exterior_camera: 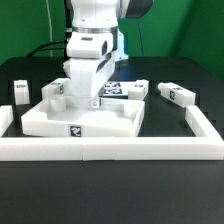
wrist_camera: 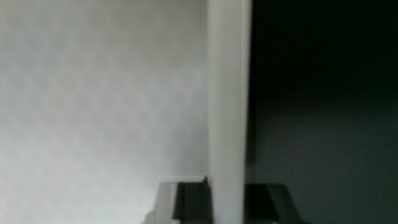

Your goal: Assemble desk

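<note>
The white tray-like desk top [exterior_camera: 60, 120] lies on the black table inside the border rail. My gripper [exterior_camera: 90, 97] is down at its back edge. In the wrist view the desk top's raised rim [wrist_camera: 228, 90] runs straight between my two dark fingers [wrist_camera: 187, 205], with the white tray floor on one side and black table on the other. The gripper [wrist_camera: 228, 190] looks shut on that rim. Four short legs with tags show: one at the exterior view's far left [exterior_camera: 20, 92], one by the tray's back left corner [exterior_camera: 57, 91], and two to the right [exterior_camera: 138, 90] [exterior_camera: 177, 95].
A long low white border rail [exterior_camera: 110, 149] runs along the front and up both sides [exterior_camera: 207, 128]. The marker board [exterior_camera: 114, 91] lies flat behind the tray, just right of my gripper. Green backdrop behind the table.
</note>
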`<state>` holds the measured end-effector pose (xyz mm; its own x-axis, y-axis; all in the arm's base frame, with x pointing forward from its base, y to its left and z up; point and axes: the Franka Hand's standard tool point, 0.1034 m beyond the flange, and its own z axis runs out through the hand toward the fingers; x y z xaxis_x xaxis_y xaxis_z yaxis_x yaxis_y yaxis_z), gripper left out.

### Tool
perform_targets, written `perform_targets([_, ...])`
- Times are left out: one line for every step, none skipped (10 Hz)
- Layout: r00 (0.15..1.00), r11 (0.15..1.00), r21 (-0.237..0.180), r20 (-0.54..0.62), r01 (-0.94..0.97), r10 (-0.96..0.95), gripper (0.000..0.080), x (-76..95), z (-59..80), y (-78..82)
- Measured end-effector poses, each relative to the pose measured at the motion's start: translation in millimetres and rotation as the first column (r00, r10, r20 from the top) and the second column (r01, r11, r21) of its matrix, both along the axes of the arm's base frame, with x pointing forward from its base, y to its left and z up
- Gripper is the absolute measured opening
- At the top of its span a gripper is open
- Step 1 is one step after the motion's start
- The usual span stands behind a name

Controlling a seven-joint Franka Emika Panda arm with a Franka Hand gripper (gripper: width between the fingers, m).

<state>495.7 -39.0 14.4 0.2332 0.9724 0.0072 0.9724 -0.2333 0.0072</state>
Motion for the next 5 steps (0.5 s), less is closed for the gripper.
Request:
perform_targets([0.999, 0.999, 0.008, 0.021, -0.040, 0.040, 0.0055, 15.8, 2.1, 18.0])
perform_targets([0.998, 0.998, 0.020, 0.032, -0.058, 0.057, 0.0055, 25.7, 1.3, 37.1])
perform_targets([0.996, 0.996, 0.029, 0.041, -0.079, 0.078, 0.0055, 33.7, 0.5, 52.7])
perform_targets([0.995, 0.995, 0.035, 0.042, -0.096, 0.095, 0.0055, 36.7, -0.6, 65.1])
perform_targets([0.995, 0.995, 0.037, 0.030, -0.093, 0.091, 0.0055, 36.5, -3.1, 69.6])
